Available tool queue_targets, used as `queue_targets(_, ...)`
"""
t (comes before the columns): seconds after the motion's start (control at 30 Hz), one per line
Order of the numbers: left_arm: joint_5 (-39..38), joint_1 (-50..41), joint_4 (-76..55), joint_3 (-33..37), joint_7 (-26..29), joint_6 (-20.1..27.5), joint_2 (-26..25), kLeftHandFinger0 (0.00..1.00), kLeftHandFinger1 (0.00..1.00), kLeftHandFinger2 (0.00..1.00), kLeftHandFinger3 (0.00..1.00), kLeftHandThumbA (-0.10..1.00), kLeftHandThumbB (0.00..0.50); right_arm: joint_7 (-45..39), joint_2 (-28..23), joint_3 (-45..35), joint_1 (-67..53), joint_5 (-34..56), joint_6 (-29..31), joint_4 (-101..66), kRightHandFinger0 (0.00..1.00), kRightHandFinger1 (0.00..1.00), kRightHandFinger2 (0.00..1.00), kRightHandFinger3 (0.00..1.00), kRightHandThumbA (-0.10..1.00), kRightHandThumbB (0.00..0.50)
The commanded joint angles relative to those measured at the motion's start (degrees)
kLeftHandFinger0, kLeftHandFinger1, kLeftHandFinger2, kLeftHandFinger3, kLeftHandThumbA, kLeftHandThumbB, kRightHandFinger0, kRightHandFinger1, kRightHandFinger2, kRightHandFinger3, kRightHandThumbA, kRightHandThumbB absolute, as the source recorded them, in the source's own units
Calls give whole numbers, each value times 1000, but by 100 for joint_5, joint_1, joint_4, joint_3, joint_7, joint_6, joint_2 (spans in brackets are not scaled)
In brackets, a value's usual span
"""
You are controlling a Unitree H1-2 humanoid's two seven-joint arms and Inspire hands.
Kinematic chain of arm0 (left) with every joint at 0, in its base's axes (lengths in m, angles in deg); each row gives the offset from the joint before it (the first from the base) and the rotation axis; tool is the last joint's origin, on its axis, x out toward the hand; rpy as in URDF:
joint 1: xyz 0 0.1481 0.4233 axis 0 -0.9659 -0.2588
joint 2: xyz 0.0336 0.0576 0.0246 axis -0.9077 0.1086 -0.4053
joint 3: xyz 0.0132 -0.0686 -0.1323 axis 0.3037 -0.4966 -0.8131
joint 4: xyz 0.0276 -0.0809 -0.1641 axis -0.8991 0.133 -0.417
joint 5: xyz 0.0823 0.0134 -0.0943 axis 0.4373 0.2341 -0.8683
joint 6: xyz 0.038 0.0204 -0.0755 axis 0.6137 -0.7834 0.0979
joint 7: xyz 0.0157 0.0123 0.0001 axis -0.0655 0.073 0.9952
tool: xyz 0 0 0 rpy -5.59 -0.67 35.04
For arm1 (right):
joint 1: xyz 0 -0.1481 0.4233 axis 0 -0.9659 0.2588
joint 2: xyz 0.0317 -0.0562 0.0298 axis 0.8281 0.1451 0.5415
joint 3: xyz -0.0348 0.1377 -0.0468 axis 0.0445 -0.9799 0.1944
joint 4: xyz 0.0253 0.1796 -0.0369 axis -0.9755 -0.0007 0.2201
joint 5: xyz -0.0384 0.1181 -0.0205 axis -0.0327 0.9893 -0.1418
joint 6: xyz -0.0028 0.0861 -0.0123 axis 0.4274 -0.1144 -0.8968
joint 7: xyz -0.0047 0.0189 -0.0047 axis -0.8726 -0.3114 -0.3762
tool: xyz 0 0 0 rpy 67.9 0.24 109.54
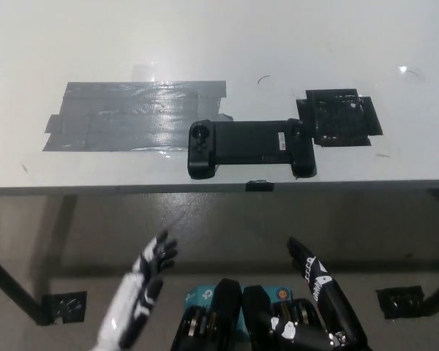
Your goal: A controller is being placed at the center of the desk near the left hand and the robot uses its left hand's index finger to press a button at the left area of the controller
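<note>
A black controller (pixel 250 148) lies flat near the front edge of the white desk (pixel 219 44), long side across, with a round stick on its left grip (pixel 200 134). My white left hand (pixel 140 289) hangs below the desk's edge at the lower left, fingers apart and pointing up toward the desk, holding nothing. It is well short of the controller and to its left. My black right hand (pixel 323 291) rests at the lower right, also below the edge, with its fingers stretched out and empty.
A wide patch of grey tape (pixel 132 115) covers the desk left of the controller. A black square patch (pixel 340 117) lies at the controller's right end. Black desk legs with floor plates (pixel 62 306) stand below on both sides.
</note>
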Motion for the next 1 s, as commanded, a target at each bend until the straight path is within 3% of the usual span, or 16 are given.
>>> queue_targets(0.0, -801, 664, -553, -20, -923, -1355, -558, 0, 0, 7, 1000, 1000, 186, -79, -3, -27, 51, 30, 254, -143, 1000, 1000, 1000, 1000, 894, 218)
queue_targets(0.13, -1914, 1637, -554, -11, -1792, -2514, -1234, 0, 0, 0, 1000, 1000, 325, -70, -14, -27, 18, 17, 238, -191, 1000, 1000, 1000, 1000, 895, 212)
queue_targets(0.17, -2469, 1930, -427, -60, -2071, -2871, -1341, 0, 3, 38, 1000, 1000, 348, -70, -19, -48, 90, 26, 251, -170, 1000, 1000, 1000, 1000, 894, 210)
queue_targets(0.2, -2645, 2068, -358, -77, -2161, -2972, -1373, 10, 70, 141, 1000, 1000, 352, -68, -23, -67, 156, 32, 241, -163, 1000, 1000, 1000, 1000, 892, 210)
queue_targets(0.23, -2814, 2350, -207, -97, -2340, -3168, -1464, 136, 176, 242, 1000, 1000, 352, -61, -19, -76, 177, 34, 197, -190, 1000, 1000, 1000, 1000, 892, 212)
queue_targets(0.27, -2868, 2515, -123, -99, -2428, -3346, -1529, 183, 203, 267, 1000, 1000, 360, -62, -8, -73, 165, 51, 164, -207, 1000, 1000, 1000, 1000, 882, 219)
queue_targets(0.3, -2991, 2829, 86, -104, -2641, -3547, -1628, 198, 193, 250, 1000, 1000, 350, -64, 13, -64, 184, 67, 152, -186, 1000, 1000, 1000, 1000, 862, 219)
queue_targets(0.37, -2972, 3249, 426, -44, -2883, -3740, -1722, 110, 17, 107, 1000, 1000, 358, -71, 4, -54, 217, 45, 161, -169, 1000, 1000, 1000, 1000, 875, 213)
queue_targets(0.4, -2957, 3452, 621, 10, -3032, -3807, -1761, 41, 0, 46, 1000, 1000, 367, -69, 6, -50, 197, 38, 156, -193, 1000, 1000, 1000, 1000, 881, 213)
queue_targets(0.43, -2959, 3650, 830, 57, -3139, -3982, -1769, 59, 0, 38, 1000, 1000, 381, -53, 11, -46, 162, 18, 165, -209, 1000, 1000, 1000, 1000, 883, 212)
queue_targets(0.5, -3038, 3844, 1073, 130, -3290, -4172, -1756, 35, 0, 60, 1000, 1000, 388, -35, 7, -45, 89, -3, 165, -259, 1000, 1000, 1000, 1000, 885, 203)
queue_targets(0.57, -3210, 4206, 1558, 501, -3462, -4184, -1870, 1, 20, 213, 1000, 1000, 395, -47, -5, -50, 73, 24, 178, -249, 1000, 1000, 1000, 1000, 880, 201)
queue_targets(0.6, -3323, 4392, 1798, 725, -3578, -4184, -1932, 0, 14, 243, 1000, 1000, 382, -53, -15, -50, 63, 26, 183, -243, 1000, 1000, 1000, 1000, 879, 201)
queue_targets(0.73, -3349, 4796, 2297, 1161, -3848, -4184, -2014, 0, 9, 276, 1000, 1000, 362, -39, -1, -41, 61, 0, 207, -232, 1000, 1000, 1000, 1000, 878, 222)
queue_targets(0.97, -3006, 5470, 3428, 1657, -4362, -4184, -1906, 0, 0, 270, 1000, 1000, 404, -50, -7, -40, 63, 16, 246, -254, 1000, 1000, 1000, 1000, 870, 225)
